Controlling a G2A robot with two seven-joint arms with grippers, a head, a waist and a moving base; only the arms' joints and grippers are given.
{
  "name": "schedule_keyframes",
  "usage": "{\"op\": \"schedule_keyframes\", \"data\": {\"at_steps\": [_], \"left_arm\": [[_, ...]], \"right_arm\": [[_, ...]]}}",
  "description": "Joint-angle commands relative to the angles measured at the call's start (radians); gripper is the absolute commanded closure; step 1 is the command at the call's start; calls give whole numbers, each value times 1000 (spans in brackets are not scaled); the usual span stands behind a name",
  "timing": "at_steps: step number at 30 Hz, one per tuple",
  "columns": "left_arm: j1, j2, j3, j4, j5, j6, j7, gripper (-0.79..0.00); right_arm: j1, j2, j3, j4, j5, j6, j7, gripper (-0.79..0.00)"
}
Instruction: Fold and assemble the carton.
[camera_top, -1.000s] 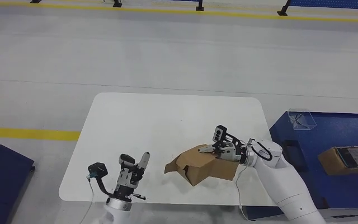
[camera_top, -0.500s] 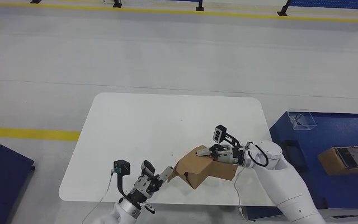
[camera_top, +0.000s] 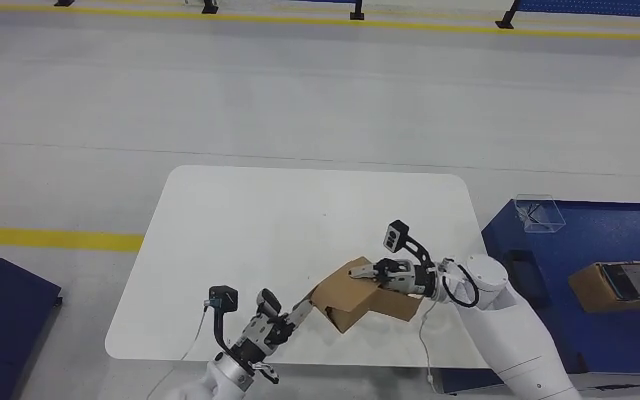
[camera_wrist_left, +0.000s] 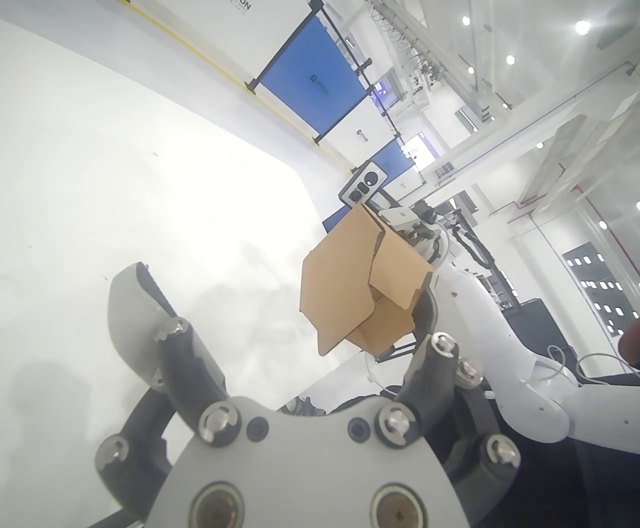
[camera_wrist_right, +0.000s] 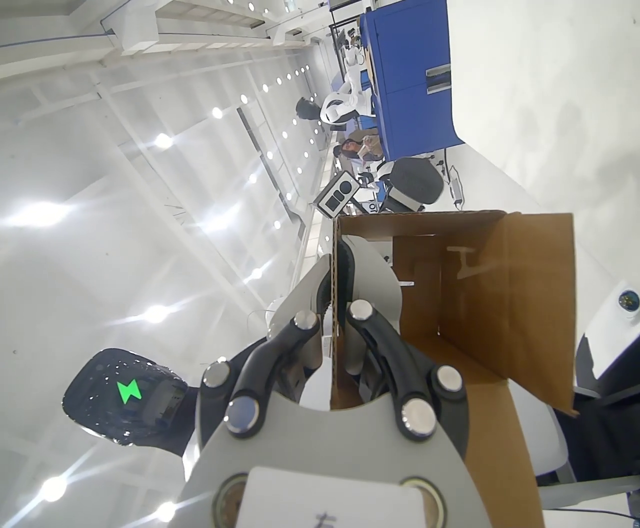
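Observation:
A brown carton (camera_top: 362, 292) is held tilted just above the front right part of the white table (camera_top: 250, 230), its flaps partly unfolded. My right gripper (camera_top: 386, 272) is shut on one upper wall of the carton (camera_wrist_right: 500, 300), one finger inside and one outside (camera_wrist_right: 336, 272). My left gripper (camera_top: 297, 314) sits at the carton's left side, close to a loose flap. Its fingers stand open (camera_wrist_left: 277, 290), with the carton (camera_wrist_left: 350, 280) a little beyond them. I cannot tell whether they touch it.
A blue unit (camera_top: 570, 260) stands right of the table, carrying a clear plastic container (camera_top: 538, 212) and a small cardboard box (camera_top: 605, 285). Another blue object (camera_top: 20, 310) sits at the left edge. The table's back and left parts are bare.
My left arm has swung from the table's front edge rightwards to the carton's left flap. The carton has shifted slightly, and its left flap has folded in closer.

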Motion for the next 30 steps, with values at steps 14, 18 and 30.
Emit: {"op": "schedule_keyframes", "data": {"at_steps": [14, 18, 30], "left_arm": [[-13, 1, 59, 17, 142, -26, 49, -785], [-7, 2, 63, 19, 159, -79, 101, -785], [6, 6, 44, 23, 104, -135, 160, -785]], "right_arm": [[-16, 4, -3, -29, -4, 7, -7, 0], [-14, 3, -11, -27, -5, 10, -9, 0], [-8, 1, -20, -26, 4, 12, -29, 0]]}}
